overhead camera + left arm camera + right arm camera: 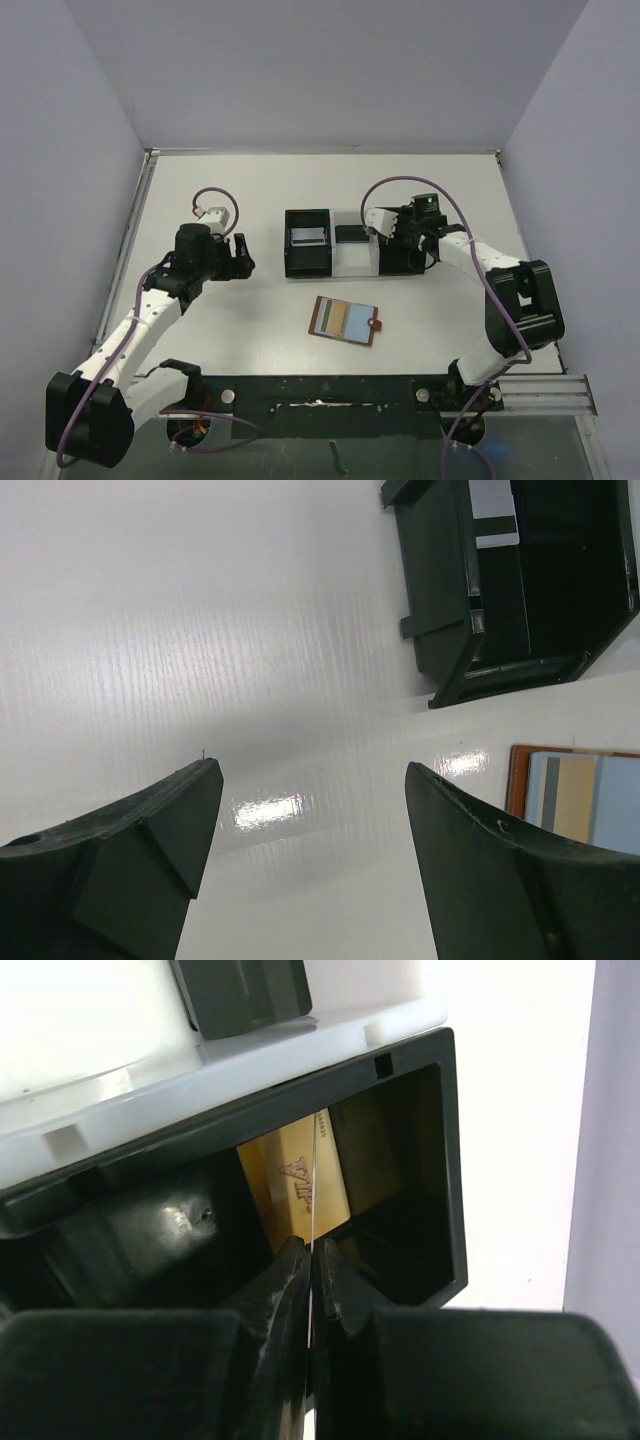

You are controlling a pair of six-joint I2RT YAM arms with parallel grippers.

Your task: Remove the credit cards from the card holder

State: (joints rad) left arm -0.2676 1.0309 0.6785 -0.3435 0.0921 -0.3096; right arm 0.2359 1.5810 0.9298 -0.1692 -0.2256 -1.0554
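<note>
Jaws on your right gripper [311, 1252] are clamped shut on a thin card [285, 1180]. It's held edge-on and hangs down inside the right-hand black compartment of the tray [455, 1160], so that arm's busy until you let go.

Your left gripper [241, 258] is wide open with nothing in it, hovering over the table [220, 330] just left of the tray.

The bit that matters imo: the card holder [345, 320] lies open and flat on the table, on the near side of the tray, roughly between the two arms. From the right gripper it's back toward the bases and a touch left. From the left gripper it's off to the right and toward the bases.

Its long axis runs left-right, slightly tilted, with the snap tab [378, 323] at the right end. What looks like a tan card [338, 318] isn't out yet, and I'd guess the free left arm has the easier line.
</note>
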